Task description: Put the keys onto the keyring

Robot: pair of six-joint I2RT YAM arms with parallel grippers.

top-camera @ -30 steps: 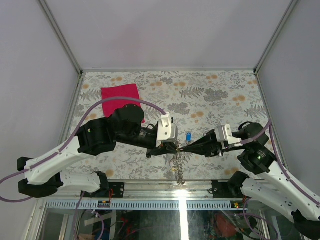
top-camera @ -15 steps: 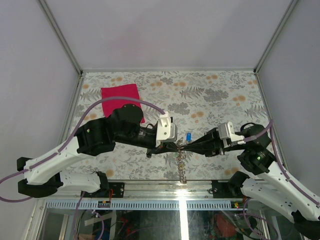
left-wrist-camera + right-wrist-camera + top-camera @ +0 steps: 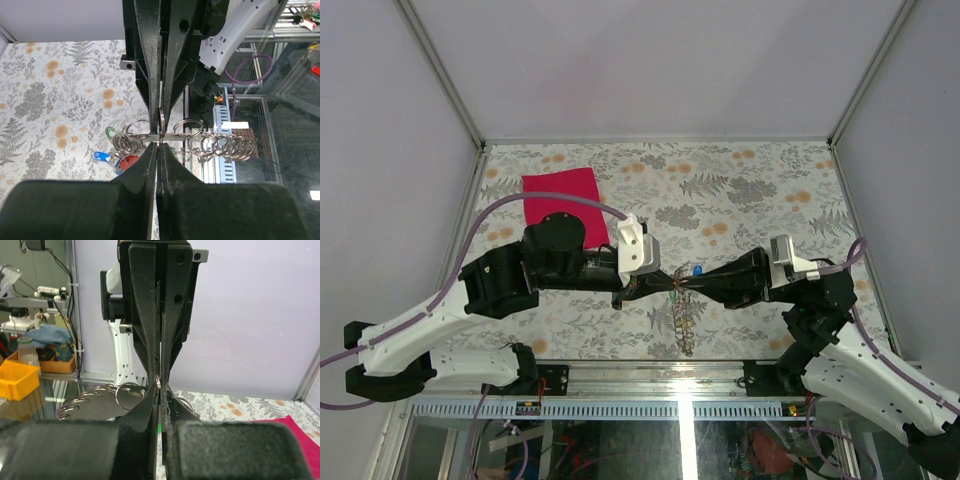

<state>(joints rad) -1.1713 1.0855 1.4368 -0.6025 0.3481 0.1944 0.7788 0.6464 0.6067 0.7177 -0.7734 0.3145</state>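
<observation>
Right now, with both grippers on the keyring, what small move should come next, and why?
Probably hold the left gripper steady and let the right gripper ease slightly away, to pry a gap: both are shut tip to tip on the keyring, keys bunched beside.

The keyring (image 3: 227, 146) is coiled metal, bright and glossy; keys (image 3: 101, 156) beside the keyring have shiny plastic heads; the cloth (image 3: 560, 195) beyond the keyring looks matt

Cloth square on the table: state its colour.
The cloth is magenta, clearest in top external view.
</observation>
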